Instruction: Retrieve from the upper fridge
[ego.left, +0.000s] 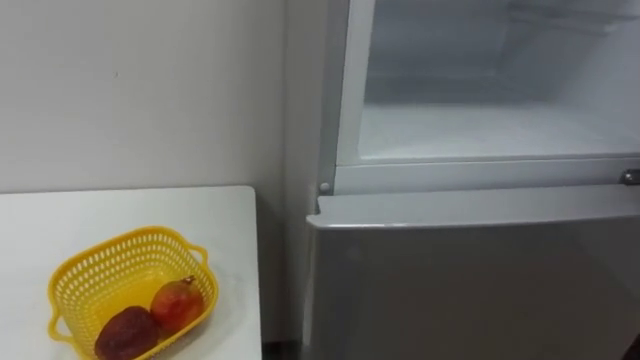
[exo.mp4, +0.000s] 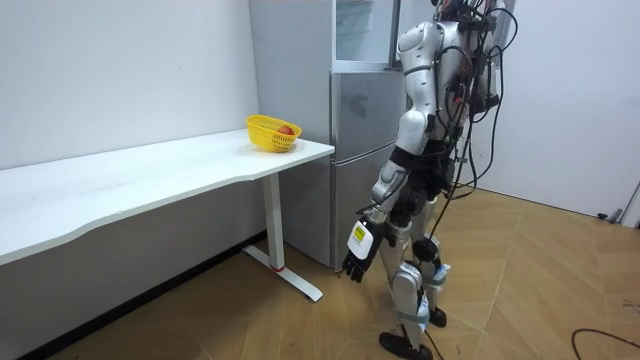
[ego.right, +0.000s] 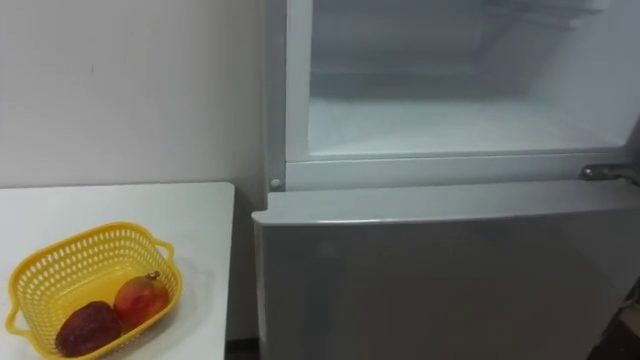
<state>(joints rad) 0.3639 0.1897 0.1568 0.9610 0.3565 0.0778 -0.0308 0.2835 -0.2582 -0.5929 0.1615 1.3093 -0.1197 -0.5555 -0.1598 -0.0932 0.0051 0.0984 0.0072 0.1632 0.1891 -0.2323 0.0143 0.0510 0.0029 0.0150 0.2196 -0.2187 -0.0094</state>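
The upper fridge compartment (ego.left: 480, 130) stands open before me, and its white shelf is bare. Below it the grey lower door (ego.left: 470, 280) is closed. In the room view I stand close to the front of the fridge (exo.mp4: 360, 170). My left hand (exo.mp4: 356, 264) hangs by my thigh with loose fingers and holds nothing.
A white table (ego.left: 120, 205) adjoins the fridge on my left. On its near corner sits a yellow basket (ego.left: 120, 243) with a red-orange fruit (ego.left: 178, 303) and a dark red fruit (ego.left: 126, 333). A narrow gap separates the table from the fridge. Wooden floor lies behind me.
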